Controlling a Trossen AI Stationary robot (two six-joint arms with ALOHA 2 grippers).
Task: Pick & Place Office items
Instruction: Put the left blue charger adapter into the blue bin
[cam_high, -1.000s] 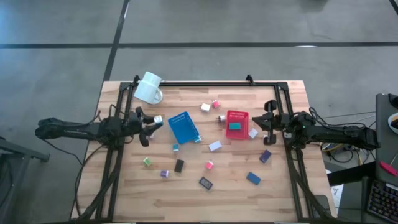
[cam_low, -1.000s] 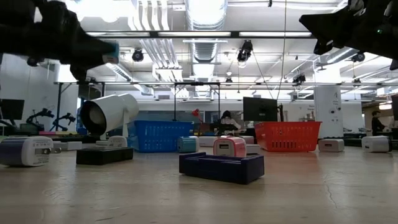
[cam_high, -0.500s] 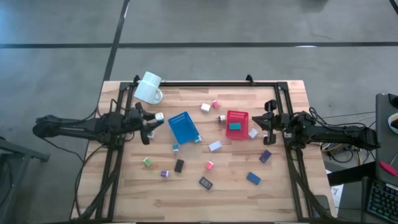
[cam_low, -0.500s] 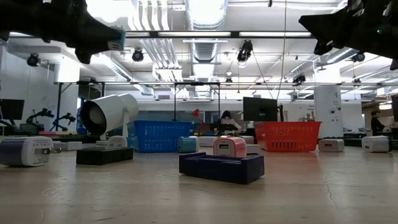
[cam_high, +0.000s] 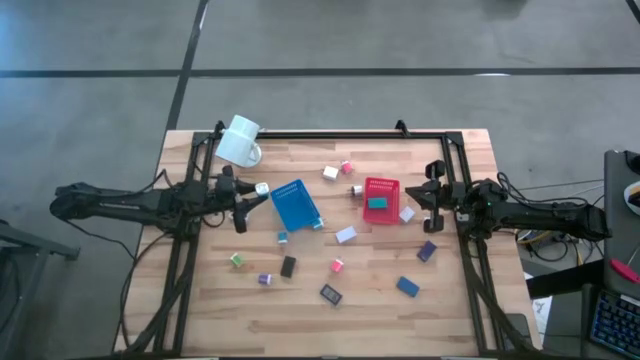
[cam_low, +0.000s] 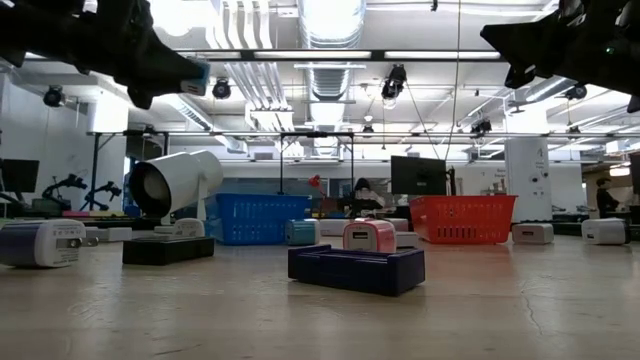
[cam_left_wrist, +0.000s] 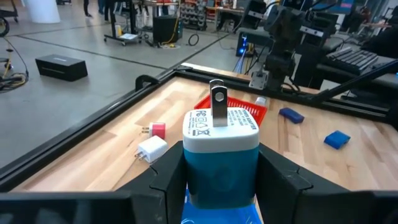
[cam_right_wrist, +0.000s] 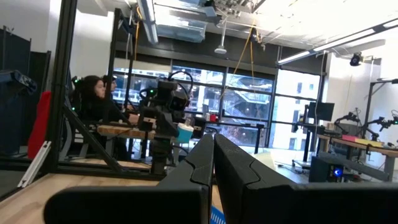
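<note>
From above, the left gripper (cam_high: 250, 193) hovers just beside the blue rectangular plastic tray (cam_high: 296, 204), clamped on a small teal-and-white plug block (cam_high: 260, 188). The right gripper (cam_high: 432, 196) waits past the red rectangular plastic tray (cam_high: 380, 200), which holds one teal block; about a dozen more small blocks lie scattered on the wooden table (cam_high: 450, 300), along with one white mug (cam_high: 239, 141).

At table level, the held block (cam_low: 198, 73) hangs high above the table.

The left wrist camera shows the block (cam_left_wrist: 221, 155) squeezed between both fingers, prong up. Released this early, it could land on the blue tray's rim or bounce out.

The right wrist camera shows its jaws pressed together, empty.
</note>
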